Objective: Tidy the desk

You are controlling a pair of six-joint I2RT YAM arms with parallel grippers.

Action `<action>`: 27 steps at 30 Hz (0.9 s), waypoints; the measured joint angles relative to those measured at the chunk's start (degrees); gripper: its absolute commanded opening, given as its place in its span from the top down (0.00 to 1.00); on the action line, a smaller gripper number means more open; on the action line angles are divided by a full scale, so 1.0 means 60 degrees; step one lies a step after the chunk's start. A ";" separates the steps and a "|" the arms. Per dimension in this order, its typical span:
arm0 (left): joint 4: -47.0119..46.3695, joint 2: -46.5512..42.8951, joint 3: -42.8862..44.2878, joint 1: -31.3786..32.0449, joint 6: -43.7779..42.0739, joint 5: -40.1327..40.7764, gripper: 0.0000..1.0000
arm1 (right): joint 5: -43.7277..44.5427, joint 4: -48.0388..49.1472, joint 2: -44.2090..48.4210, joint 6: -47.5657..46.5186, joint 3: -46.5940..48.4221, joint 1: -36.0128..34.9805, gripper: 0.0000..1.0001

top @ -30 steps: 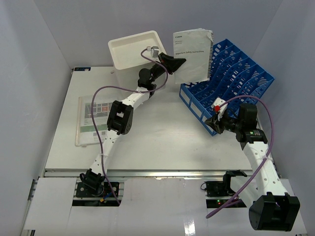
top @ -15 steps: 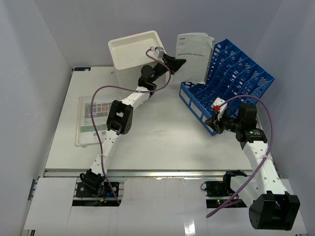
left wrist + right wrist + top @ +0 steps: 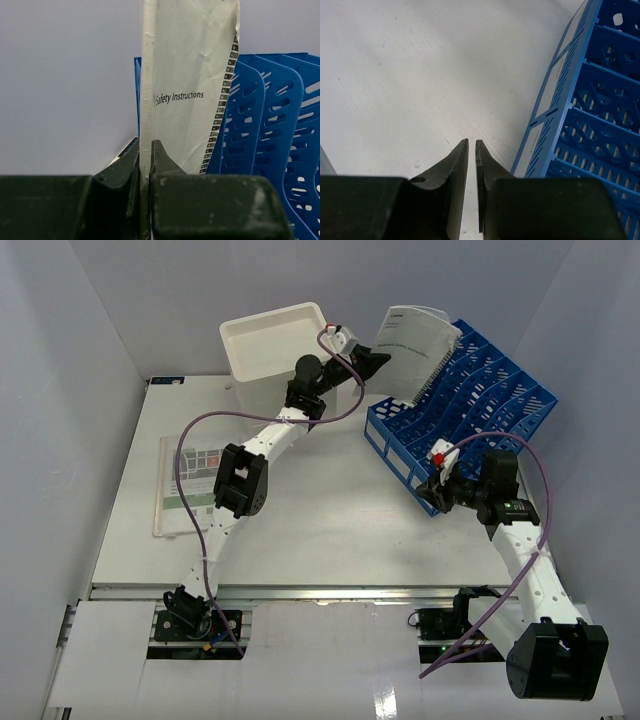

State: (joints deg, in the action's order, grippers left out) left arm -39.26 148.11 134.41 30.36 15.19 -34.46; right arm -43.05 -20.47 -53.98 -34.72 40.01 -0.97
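Counter (image 3: 330,530), white and flat, fills the workspace, a blue file rack (image 3: 500,400) at its far right. Left hand (image 3: 372,358) pinches a safety booklet (image 3: 418,345) over the rack; right hand (image 3: 437,485), nearly closed and empty, hovers by the rack's front.

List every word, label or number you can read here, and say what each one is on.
"Safety Instructions": on the white booklet in the left claw.
Its smaller print, seen from above: too small.
Sheet on the desk: print too small to read.
White labels on the blue file rack: nothing legible.
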 measured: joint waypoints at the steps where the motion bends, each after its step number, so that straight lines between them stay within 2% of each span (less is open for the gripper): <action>1: 0.0119 -0.0078 0.0004 0.0040 -0.0177 -0.0015 0.94 | 0.0001 0.0000 -0.0028 -0.0001 -0.0026 0.0000 0.83; 9: 0.0838 -0.0313 0.0195 0.0210 -0.1024 -0.0078 0.94 | 0.0004 0.0000 -0.0149 -0.0001 -0.0085 0.0000 0.83; 18: 0.1117 -0.0313 0.0182 0.0147 -0.1107 0.0300 0.95 | 0.0020 -0.0001 -0.0206 -0.0001 -0.0085 0.0017 0.83; 27: 0.0551 -0.2260 -0.1823 -0.0010 -0.0476 0.0086 0.96 | 0.0044 -0.0002 -0.0207 -0.0008 -0.0085 0.0018 0.83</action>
State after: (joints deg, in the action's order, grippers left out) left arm -35.95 134.56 123.47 30.30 12.33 -33.94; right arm -42.78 -20.48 -55.22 -34.76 39.51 -0.86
